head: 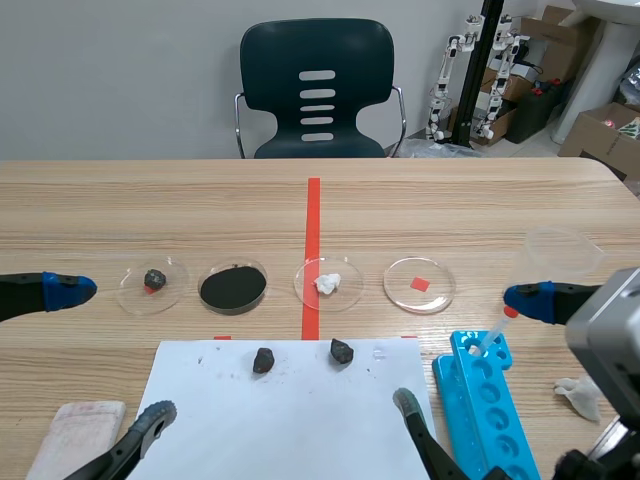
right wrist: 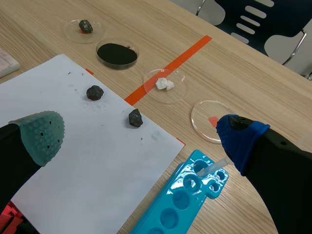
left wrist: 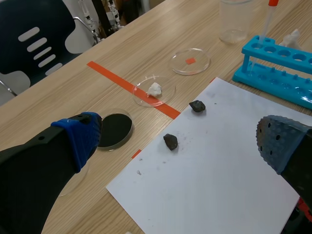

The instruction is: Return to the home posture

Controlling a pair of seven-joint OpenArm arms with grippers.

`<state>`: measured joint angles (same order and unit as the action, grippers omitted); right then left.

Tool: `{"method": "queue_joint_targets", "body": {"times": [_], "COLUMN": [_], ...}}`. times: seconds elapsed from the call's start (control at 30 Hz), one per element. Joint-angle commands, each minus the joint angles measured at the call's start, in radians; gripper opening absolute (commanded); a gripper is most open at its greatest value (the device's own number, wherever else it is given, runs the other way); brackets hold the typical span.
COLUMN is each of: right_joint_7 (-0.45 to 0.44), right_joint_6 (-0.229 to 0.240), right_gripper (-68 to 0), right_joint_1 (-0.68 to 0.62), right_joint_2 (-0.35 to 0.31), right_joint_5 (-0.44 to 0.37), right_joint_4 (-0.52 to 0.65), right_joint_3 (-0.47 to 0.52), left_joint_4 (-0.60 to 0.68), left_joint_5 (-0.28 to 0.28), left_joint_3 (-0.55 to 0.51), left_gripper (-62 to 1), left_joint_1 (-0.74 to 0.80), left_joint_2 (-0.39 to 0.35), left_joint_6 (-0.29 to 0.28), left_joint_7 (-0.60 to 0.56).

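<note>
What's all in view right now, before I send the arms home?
paper: 1, white, table's near edge
rocks: 2, black, on paper
dishes: 4, clear, row beyond paper; holding dark rock, black powder, white lump, red square
rack: 1, blue, right of paper, dropper in it
cup: 1, clear, beyond rack
tissue: 1, white, right of rack
cloth: 1, pale, left of paper
chair: 1, dark, behind table
left hand: black, open, left of paper
right hand: black, open, above rack
</note>
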<state>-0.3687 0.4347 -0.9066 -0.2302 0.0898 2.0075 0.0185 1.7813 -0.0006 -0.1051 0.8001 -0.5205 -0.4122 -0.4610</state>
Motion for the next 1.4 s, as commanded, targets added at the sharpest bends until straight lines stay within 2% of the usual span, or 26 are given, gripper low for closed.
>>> {"method": "queue_joint_targets", "body": {"times": [0.0,1.37], "right_joint_7": [-0.018,-0.018], "right_joint_6": [0.0,0.0], "right_gripper": [0.4,0.4], "right_joint_1": [0.007,0.007], "right_joint_2": [-0.011,-0.011], "right_joint_5": [-0.011,-0.011], "right_joint_4": [0.01,0.01], "right_joint_3": [0.004,0.004], "left_joint_4": [0.013,0.013], "left_joint_5": [-0.013,-0.013], "left_joint_3": [0.003,0.003], "left_gripper": [1.4,1.4], "left_joint_1": [-0.005,-0.005], "left_joint_2": [0.007,0.007], "left_joint_6": [0.006,0.005], "left_joint_7": [-0.014,0.016]}}
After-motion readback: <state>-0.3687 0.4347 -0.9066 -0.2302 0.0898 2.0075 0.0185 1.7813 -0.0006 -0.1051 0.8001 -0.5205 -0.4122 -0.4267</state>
